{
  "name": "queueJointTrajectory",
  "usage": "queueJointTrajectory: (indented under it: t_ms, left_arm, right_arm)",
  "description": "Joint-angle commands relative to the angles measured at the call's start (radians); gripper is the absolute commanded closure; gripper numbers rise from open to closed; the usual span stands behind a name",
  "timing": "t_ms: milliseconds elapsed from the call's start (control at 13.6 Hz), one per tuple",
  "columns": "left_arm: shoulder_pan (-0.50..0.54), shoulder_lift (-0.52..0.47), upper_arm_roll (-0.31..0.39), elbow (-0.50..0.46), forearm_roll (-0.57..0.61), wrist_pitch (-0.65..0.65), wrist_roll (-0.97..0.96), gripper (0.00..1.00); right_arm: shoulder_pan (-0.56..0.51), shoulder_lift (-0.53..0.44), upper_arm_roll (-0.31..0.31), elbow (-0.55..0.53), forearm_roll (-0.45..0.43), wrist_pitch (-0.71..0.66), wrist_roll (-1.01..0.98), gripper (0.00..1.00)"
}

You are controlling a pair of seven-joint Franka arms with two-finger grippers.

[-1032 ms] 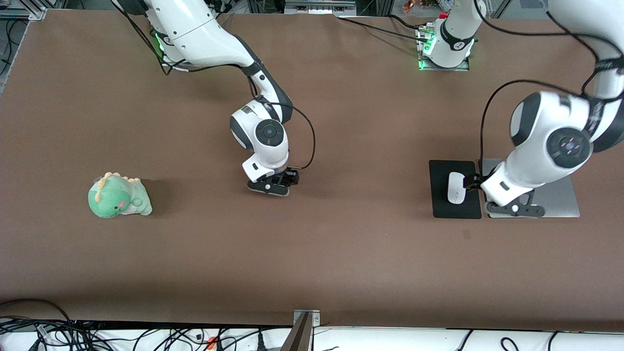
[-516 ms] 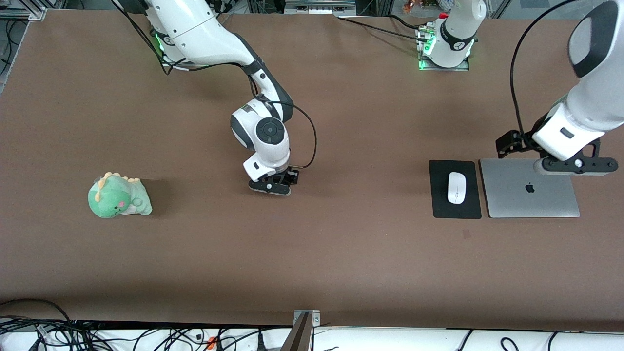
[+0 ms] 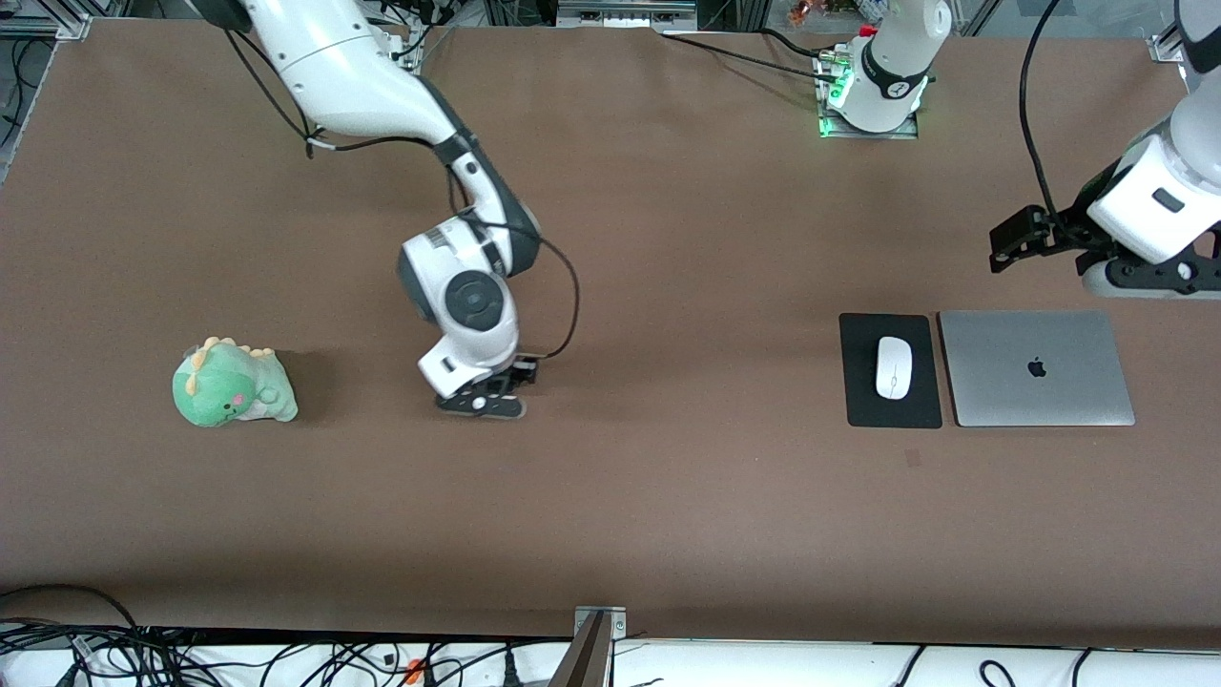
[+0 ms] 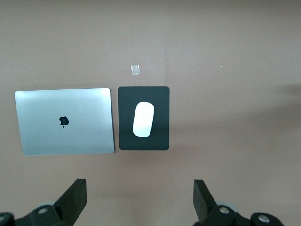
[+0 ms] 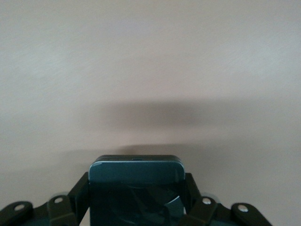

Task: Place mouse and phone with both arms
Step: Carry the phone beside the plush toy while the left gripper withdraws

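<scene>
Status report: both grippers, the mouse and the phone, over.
Left gripper open, high over bare table. Right gripper shut on phone, above table. Mouse on pad. Nothing in the way.

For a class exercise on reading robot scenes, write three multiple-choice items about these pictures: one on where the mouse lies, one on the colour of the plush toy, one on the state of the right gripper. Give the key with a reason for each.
1. Where does the mouse lie?
A. On the black mouse pad
B. On the laptop
C. In the left gripper

2. What colour is the plush toy, for the most part?
A. Red
B. Green
C. Blue

3. What is the state of the right gripper?
A. Open and holding nothing
B. Shut on the mouse
C. Shut on the phone

Key:
1 A: the mouse rests on the mouse pad, beside the closed laptop; the left gripper is open and holds nothing.
2 B: the plush toy is green, with pale spikes.
3 C: the right wrist view shows the right gripper clamped on the phone, over bare table.
</scene>
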Motion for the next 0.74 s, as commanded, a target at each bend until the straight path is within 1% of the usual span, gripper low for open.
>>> queueJointTrajectory:
  t_ms: [0, 74, 147, 295, 442, 663]
  left_arm:
    - [-0.088, -0.053, 0.095, -0.01, -0.028, -0.049, 0.018, 0.0]
    - [-0.165, -0.067, 0.172, -0.013, -0.028, -0.055, 0.018, 0.0]
    - [-0.216, -0.076, 0.231, -0.02, -0.029, -0.061, 0.018, 0.0]
    - [-0.251, -0.118, 0.285, -0.069, -0.031, -0.053, 0.02, 0.0]
    - [-0.331, -0.135, 0.373, -0.118, -0.045, -0.037, 0.026, 0.0]
    - [-0.334, -0.127, 0.377, -0.112, -0.045, -0.029, 0.032, 0.0]
  right_arm:
    - [-0.1, -0.029, 0.011, -0.052, 0.019, 0.003, -0.128, 0.9]
    - [-0.143, -0.048, 0.011, -0.09, 0.019, 0.043, -0.171, 0.9]
    - [-0.177, -0.074, 0.011, -0.141, 0.019, 0.086, -0.203, 0.9]
    - [-0.232, -0.112, 0.01, -0.224, 0.019, 0.167, -0.274, 0.9]
    - [-0.274, -0.126, 0.007, -0.261, 0.019, 0.21, -0.327, 0.9]
    - [-0.326, -0.164, 0.007, -0.392, 0.019, 0.356, -0.398, 0.9]
